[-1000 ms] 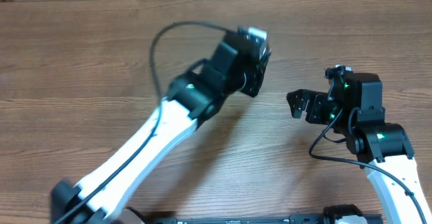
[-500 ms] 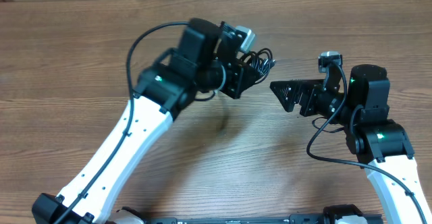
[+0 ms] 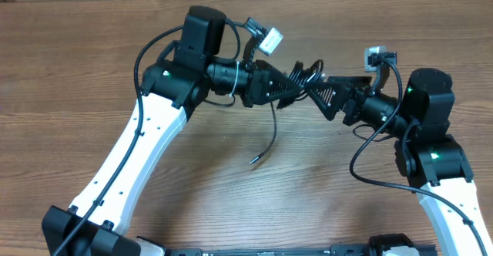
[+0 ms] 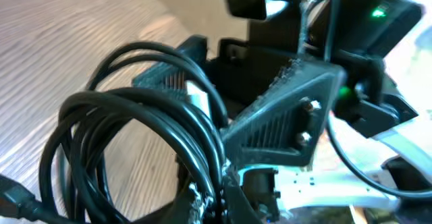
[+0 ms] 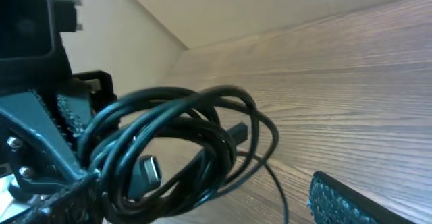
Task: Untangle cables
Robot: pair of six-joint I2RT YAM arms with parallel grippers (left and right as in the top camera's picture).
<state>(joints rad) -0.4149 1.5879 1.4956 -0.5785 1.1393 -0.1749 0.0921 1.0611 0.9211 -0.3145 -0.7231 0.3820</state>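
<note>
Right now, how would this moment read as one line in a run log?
left gripper: shut on cables | right gripper: open, beside cables | loose end: hangs below cables

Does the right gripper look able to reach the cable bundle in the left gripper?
Probably yes. The open right gripper sits right beside the cable bundle, which the left gripper holds up, and nothing stands between them.

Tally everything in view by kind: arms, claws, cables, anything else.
arms: 2
claws: 2
cable bundle: 1 (strands too tangled to count separately)
table: 1
total: 6
</note>
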